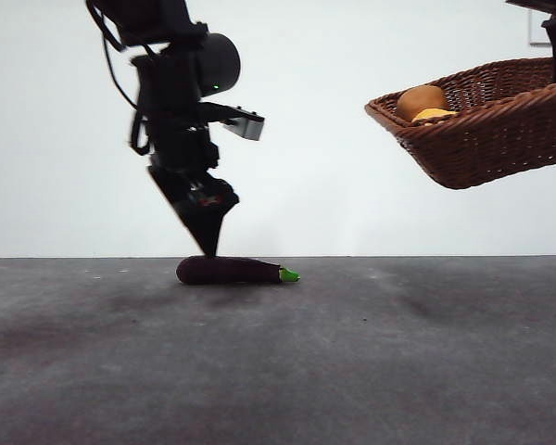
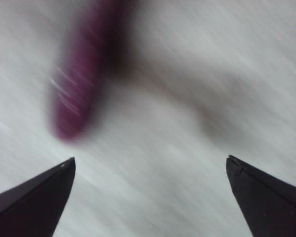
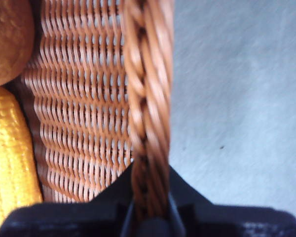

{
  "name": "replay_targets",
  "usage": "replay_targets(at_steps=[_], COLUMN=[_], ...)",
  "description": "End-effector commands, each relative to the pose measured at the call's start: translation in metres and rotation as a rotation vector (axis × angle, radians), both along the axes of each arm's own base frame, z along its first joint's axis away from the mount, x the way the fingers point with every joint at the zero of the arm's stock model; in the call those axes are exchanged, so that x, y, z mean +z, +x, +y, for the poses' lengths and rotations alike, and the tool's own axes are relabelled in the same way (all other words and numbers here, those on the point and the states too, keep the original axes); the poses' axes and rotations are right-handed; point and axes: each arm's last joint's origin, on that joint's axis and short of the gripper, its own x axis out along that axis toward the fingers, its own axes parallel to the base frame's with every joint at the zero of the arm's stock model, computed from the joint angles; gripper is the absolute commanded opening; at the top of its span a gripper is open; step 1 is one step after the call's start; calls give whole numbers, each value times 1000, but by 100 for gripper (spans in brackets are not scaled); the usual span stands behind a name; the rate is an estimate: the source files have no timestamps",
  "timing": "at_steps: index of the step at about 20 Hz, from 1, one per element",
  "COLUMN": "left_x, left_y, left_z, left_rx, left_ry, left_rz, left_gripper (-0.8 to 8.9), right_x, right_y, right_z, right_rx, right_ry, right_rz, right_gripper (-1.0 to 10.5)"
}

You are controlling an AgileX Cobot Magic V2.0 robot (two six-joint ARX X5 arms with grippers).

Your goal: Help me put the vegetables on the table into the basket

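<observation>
Front view: the basket (image 1: 486, 120), lifted at two o'clock, already holds the potato (image 1: 421, 100) and corn (image 1: 433, 115); the eggplant (image 1: 232, 271) remains on the table (image 1: 398, 352).

Left wrist view: left end effector (image 2: 150, 165) spread wide, empty.

Right wrist view: right end effector (image 3: 150, 207) clamps the basket rim.

Woven wicker basket (image 1: 486, 130); matt mottled table (image 1: 352, 362); smooth eggplant (image 1: 227, 271)

table (image 1: 371, 371): dark grey, matte | on it: eggplant (image 1: 232, 271), lying flat
</observation>
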Motion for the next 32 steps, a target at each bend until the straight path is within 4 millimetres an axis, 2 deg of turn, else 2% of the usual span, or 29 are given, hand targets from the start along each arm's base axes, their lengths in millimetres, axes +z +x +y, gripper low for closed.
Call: replay_targets(at_steps=[1,4,9,19,23,27,30,32], left_x=[14,18,-3,-42,-49,-59,-63,-63], left_y=[26,47,70,82,87,92,94,95], left_z=[-1,2,5,8,5,14,16,15], left_rx=[3,28,49,16,27,51,57,53], left_ry=[-6,-7,-17,-16,-39,-38,-41,-64], left_rz=[-107,-116,-71,11,-16,10,6,3], left_gripper=[470,470,470,512,501,499,418,301], right_x=[1,2,2,3,3,3,3,3], right_y=[0,0,2,5,5,5,5,5], right_z=[0,1,1,1,1,1,1,1], right_rx=[38,56,85,94,95,94,91,89], right_ry=[-5,-5,7,-1,-1,-1,1,2], right_rz=[-28,-40,-61,-95,-94,-94,-93,-94], right_gripper=[-16,-16,-16,-16,-16,-16,-16,-16])
